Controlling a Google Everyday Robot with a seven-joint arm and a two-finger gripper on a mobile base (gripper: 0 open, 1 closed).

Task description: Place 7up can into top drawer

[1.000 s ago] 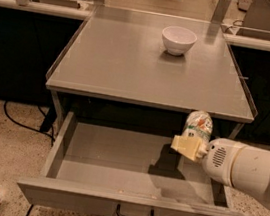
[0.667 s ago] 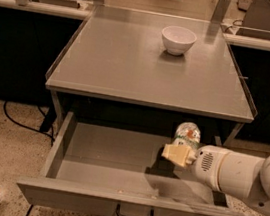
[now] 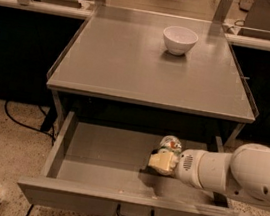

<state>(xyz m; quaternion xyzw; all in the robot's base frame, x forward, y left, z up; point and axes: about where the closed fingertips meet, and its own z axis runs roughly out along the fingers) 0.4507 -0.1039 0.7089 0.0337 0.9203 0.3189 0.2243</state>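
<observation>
Reaching in from the right, the white arm (image 3: 236, 173) holds the gripper (image 3: 163, 161) inside the open top drawer (image 3: 91, 161), right of centre and toward its far side. Its pale fingers (image 3: 159, 162) are clamped around the 7up can (image 3: 171, 145), which is roughly upright, low over the drawer floor; whether it touches the floor cannot be told. The drawer front, with its dark loop handle (image 3: 134, 214), is on the near side. A white bowl (image 3: 179, 39) sits far back on the grey tabletop (image 3: 121, 62).

One can (image 3: 171, 145), one bowl (image 3: 179, 39), one table (image 3: 126, 63), one drawer (image 3: 99, 158). One gripper (image 3: 163, 161), inside the drawer's right half, gripping the can.
</observation>
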